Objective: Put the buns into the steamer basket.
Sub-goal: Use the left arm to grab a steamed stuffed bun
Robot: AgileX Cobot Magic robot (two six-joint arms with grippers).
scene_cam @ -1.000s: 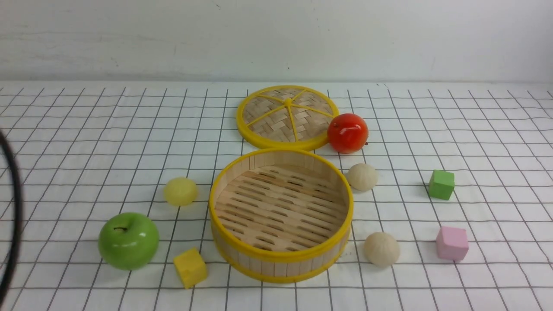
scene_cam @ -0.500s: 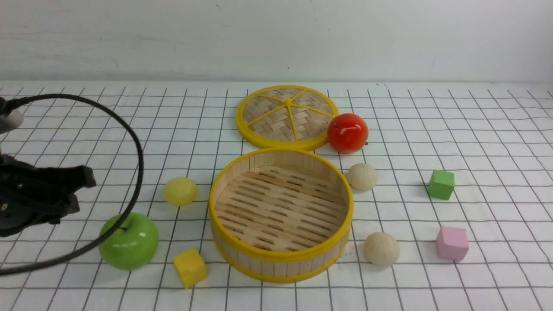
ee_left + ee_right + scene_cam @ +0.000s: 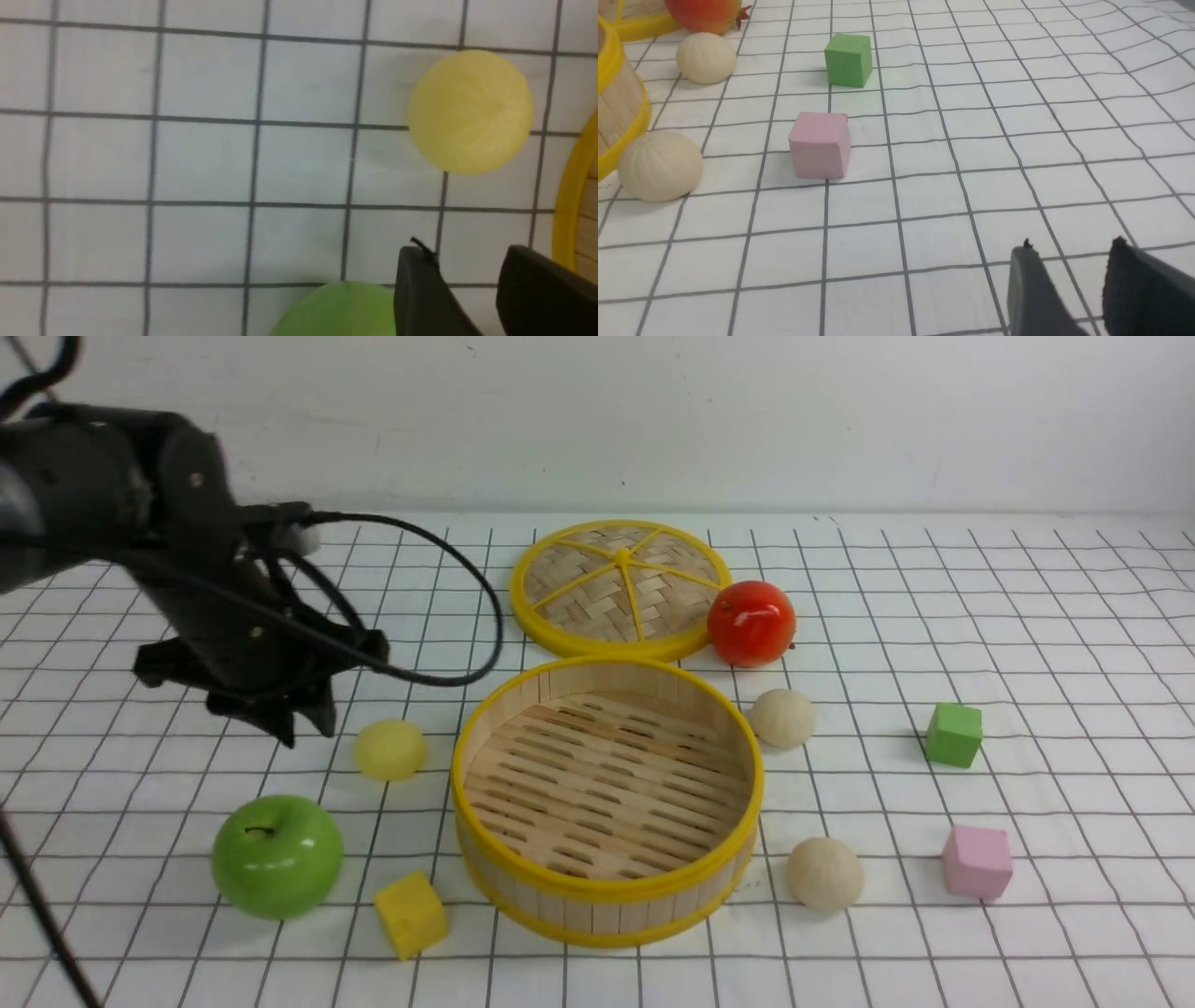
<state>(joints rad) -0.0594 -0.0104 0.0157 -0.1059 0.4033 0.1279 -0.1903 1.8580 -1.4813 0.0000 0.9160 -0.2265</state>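
Front view: the steamer basket (image 3: 605, 896) stands mid-table, its woven lid (image 3: 621, 588) flat behind it. All three buns lie outside on the cloth: the yellow bun (image 3: 390, 749) just left, the far cream bun (image 3: 783, 718) and near cream bun (image 3: 824, 873) just right. The left gripper (image 3: 303, 730) hovers beside the yellow bun.

Left wrist view: its fingers (image 3: 420, 294) stand parted, holding nothing.

Right wrist view: the right gripper (image 3: 1069, 294) is likewise parted and empty.

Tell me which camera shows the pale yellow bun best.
The left wrist view: the yellow bun appears large, whole and unobstructed, seen from above. The front view also shows it whole but small, on the robot's left of the steamer basket. The right wrist view does not show it.
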